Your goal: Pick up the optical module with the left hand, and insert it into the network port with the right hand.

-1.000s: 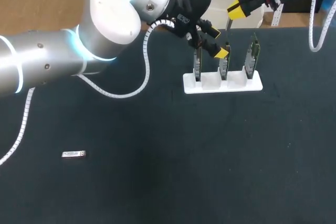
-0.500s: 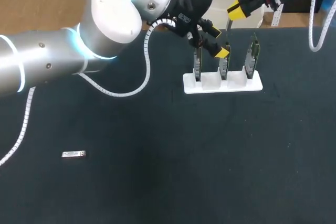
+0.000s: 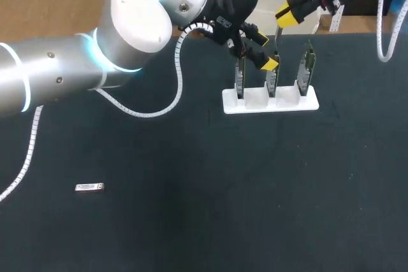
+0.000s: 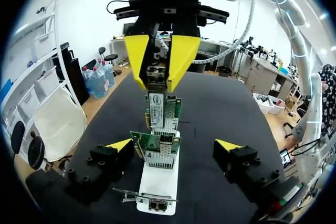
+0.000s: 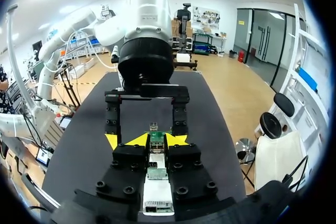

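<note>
Since half a second ago we log our right gripper (image 3: 287,12) shifting slightly, pinched narrow on a small metal part (image 4: 156,74) over the far card stand (image 3: 269,103), left gripper (image 3: 264,49) wide beside it, optical module (image 3: 89,187) lying near left on the table (image 3: 255,189).

I read the table (image 3: 191,221) as matt black, card holder (image 3: 269,101) smooth white plastic, cards (image 3: 308,68) green board with bright metal brackets, my left arm (image 3: 57,81) glossy silver shell, optical module (image 4: 156,74) bare grey metal
</note>
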Controlling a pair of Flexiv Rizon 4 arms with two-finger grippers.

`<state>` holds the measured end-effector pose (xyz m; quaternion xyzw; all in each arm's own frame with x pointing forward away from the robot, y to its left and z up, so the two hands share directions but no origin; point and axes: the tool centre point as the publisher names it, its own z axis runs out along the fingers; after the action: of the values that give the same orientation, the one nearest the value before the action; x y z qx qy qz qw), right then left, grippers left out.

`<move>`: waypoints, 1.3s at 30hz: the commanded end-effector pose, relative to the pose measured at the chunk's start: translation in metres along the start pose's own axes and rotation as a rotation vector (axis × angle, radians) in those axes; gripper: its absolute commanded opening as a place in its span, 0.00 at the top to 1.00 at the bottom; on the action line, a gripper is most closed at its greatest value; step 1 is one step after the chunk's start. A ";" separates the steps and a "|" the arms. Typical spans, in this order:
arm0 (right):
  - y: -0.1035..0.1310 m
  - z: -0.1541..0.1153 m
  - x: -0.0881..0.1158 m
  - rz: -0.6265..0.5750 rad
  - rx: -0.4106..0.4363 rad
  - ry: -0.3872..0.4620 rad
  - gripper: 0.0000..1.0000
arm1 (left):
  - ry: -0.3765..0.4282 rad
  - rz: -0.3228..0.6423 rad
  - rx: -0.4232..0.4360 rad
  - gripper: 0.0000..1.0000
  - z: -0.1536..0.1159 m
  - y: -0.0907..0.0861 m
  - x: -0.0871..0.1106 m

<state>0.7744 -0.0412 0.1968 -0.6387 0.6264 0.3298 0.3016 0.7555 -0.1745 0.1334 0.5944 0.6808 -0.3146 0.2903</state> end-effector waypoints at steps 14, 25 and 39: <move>0.011 0.009 0.006 0.011 0.012 0.040 1.00 | 0.006 -0.001 0.003 0.00 0.000 0.002 -0.001; 0.005 0.012 0.012 0.013 0.002 0.069 1.00 | 0.006 -0.001 0.003 0.00 0.000 0.002 -0.001; 0.001 0.016 0.015 0.011 -0.007 0.082 1.00 | 0.006 -0.001 0.003 0.00 0.000 0.002 -0.001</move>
<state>0.7697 -0.0394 0.1761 -0.6485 0.6409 0.3062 0.2739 0.7555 -0.1745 0.1334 0.5944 0.6807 -0.3146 0.2904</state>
